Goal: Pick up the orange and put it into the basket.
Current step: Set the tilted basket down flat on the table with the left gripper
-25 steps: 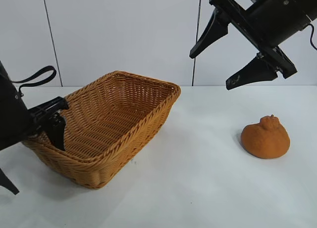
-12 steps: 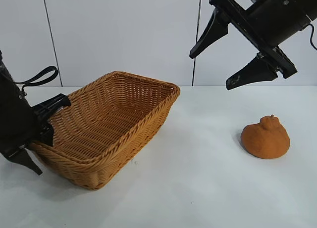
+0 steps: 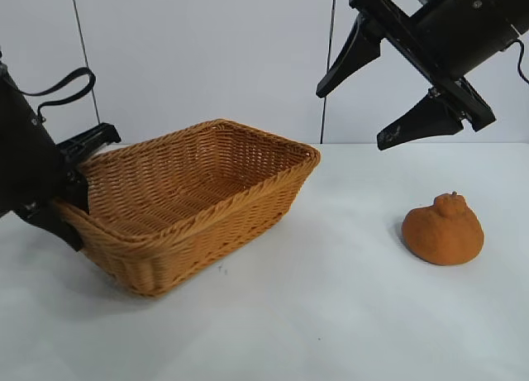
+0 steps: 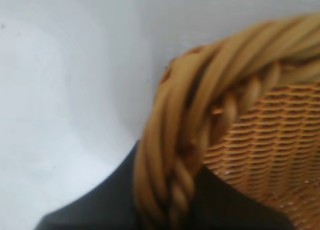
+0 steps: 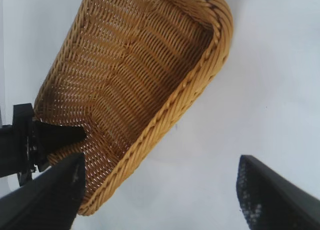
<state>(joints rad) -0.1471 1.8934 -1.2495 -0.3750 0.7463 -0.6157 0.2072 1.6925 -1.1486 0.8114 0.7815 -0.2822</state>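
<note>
The left gripper (image 3: 73, 201) is clamped on the braided rim at the left end of the basket (image 3: 248, 201), which sits tilted on the white table (image 3: 331, 315), its left end raised. The right gripper (image 3: 372, 88) hangs high at far right, fingers spread wide and holding nothing. The orange (image 3: 443, 229), dull, rough-skinned and lumpy with a knob on top, rests on the table at right, well apart from the basket.
</note>
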